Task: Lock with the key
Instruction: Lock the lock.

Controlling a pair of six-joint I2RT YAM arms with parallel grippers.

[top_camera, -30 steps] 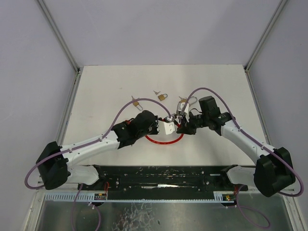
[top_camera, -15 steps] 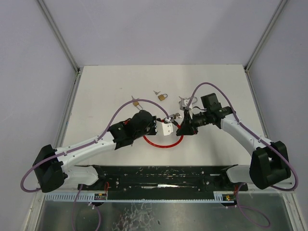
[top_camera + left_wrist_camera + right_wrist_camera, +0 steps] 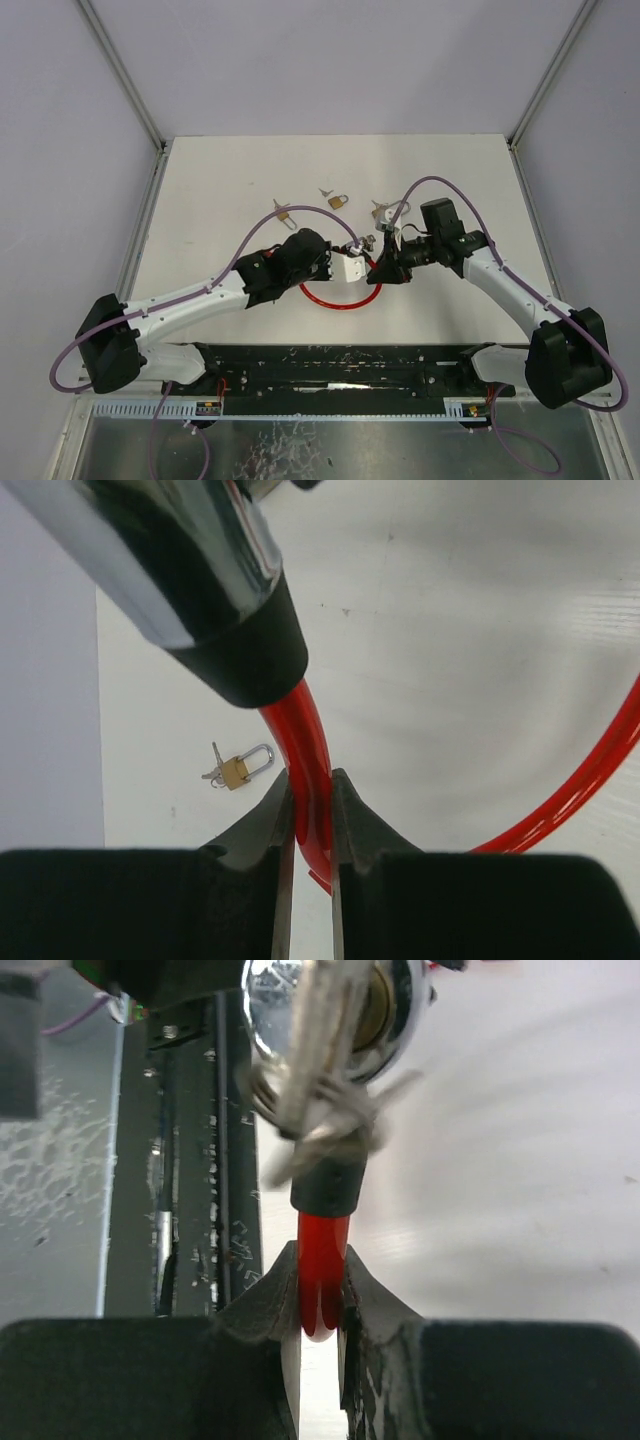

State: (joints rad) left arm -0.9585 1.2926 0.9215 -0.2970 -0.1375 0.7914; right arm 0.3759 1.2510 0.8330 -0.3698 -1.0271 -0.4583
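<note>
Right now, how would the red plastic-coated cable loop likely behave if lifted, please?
Probably springy rather than limp: the red plastic-coated cable loop holds a smooth curve. Its chrome lock cylinder looks heavy, so that end may sag. The glossy coating could slip.

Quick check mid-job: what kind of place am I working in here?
Most likely a robot test cell in a lab. The white table is boxed in by plain panels on metal posts, both arms are bolted to a rail at its near edge, and small padlocks are laid out like practice pieces.
</note>
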